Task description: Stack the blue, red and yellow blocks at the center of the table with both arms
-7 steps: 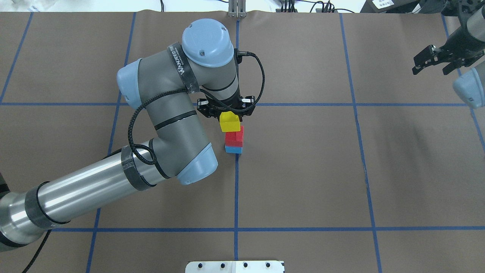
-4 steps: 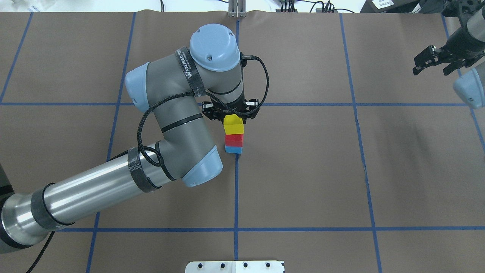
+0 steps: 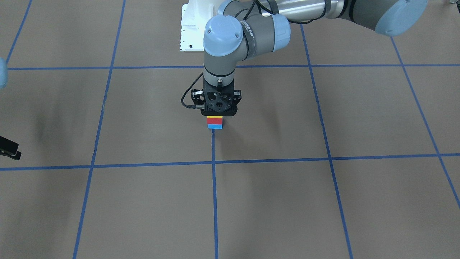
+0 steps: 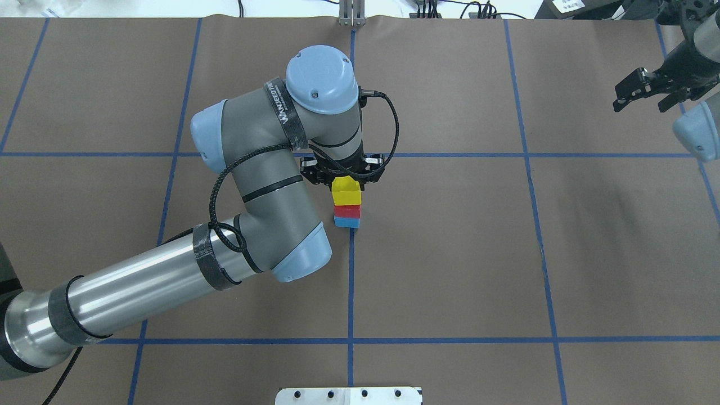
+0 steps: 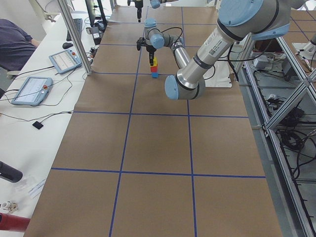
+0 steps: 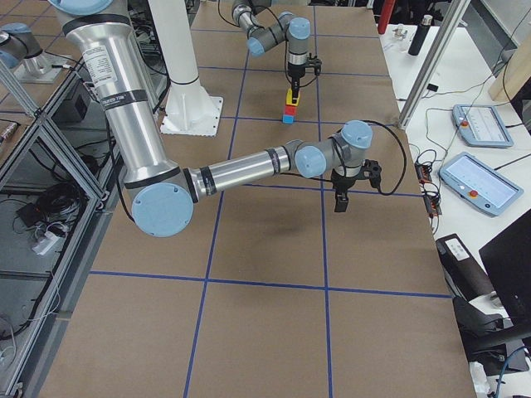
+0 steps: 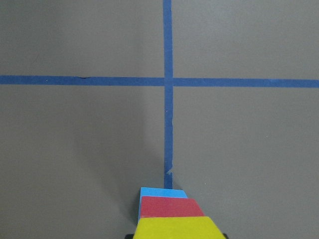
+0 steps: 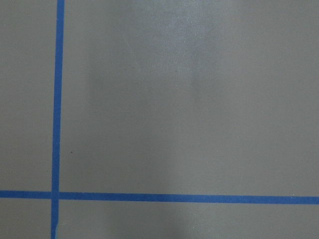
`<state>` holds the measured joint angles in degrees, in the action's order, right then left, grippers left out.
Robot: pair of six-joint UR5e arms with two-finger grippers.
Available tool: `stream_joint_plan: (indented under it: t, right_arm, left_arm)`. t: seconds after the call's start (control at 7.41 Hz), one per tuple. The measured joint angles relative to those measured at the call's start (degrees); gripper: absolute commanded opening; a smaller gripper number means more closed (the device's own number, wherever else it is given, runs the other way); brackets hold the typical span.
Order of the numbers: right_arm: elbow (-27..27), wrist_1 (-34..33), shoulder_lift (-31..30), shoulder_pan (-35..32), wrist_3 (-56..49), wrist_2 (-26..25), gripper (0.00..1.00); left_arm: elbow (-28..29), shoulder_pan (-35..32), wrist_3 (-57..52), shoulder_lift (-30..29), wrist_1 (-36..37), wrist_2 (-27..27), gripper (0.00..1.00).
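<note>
**Yellow block held square over the stack by the left gripper**
The left gripper pinches it directly above the red block, which sits on the blue block at the centre of the table. I cannot tell whether yellow touches red yet. What's left looks like straight down, then release. The right gripper hangs spread and empty, well apart.

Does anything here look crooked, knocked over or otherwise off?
Nothing stands out. The yellow block, held by the left gripper, is squarely above the red block and blue block, with edges lined up. The right gripper hangs open and empty at the side.
</note>
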<state>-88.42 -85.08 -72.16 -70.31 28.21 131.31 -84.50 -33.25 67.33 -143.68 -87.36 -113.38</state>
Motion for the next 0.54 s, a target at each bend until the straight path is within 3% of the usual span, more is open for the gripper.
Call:
stream_joint_plan:
  t: [0.13,0.27,0.4,0.54]
  right_arm:
    - [0.0,0.0,0.0,0.0,-0.02,0.0,1.0]
    - [0.0,0.0,0.0,0.0,-0.05,0.0,1.0]
    - [0.0,0.0,0.0,0.0,-0.08,0.0,1.0]
    - [0.0,0.0,0.0,0.0,-0.08,-0.01,1.0]
  left_arm:
    - [0.13,0.14,0.0,0.03,0.0,0.0,0.09]
    - [0.17,0.28,0.01,0.14,-0.01,0.01,0.81]
    - [0.12,0.29,0.07,0.25,-0.02,0.01,1.0]
    - [0.09,0.4,0.13,0.42,0.04,-0.01,1.0]
